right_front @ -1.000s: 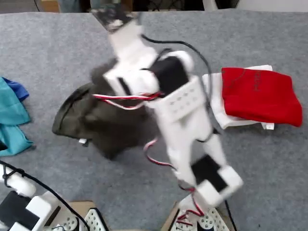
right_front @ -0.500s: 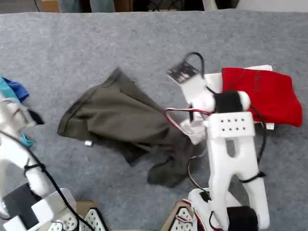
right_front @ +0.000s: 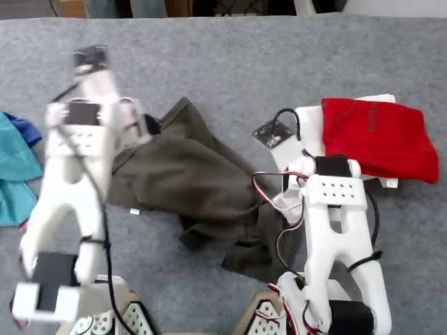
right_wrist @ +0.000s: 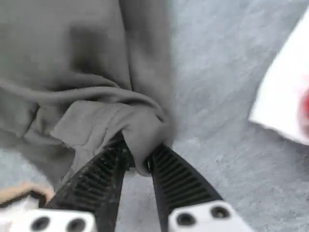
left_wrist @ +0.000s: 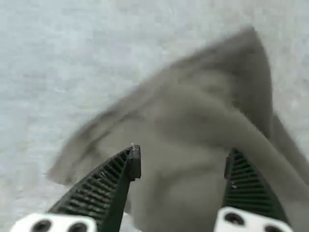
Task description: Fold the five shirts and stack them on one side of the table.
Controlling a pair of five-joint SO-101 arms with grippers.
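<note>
The olive shirt [right_front: 188,174] is lying crumpled on the worktop [right_front: 279,56]. The right pincer [right_wrist: 139,162] is clenching a bunched fold of it, while the left pincer [left_wrist: 183,162] is hanging spread wide over its opposite end.

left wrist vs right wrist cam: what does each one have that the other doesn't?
Left wrist, not right wrist: the left gripper, open, its jaws set wide apart in front of a spread, peaked part of the olive shirt.

Right wrist, not left wrist: the right gripper, shut on a bunched fold of that shirt, and the edge of the white shirt off to one side.

Both: the olive shirt lying on the grey table cover.
</note>
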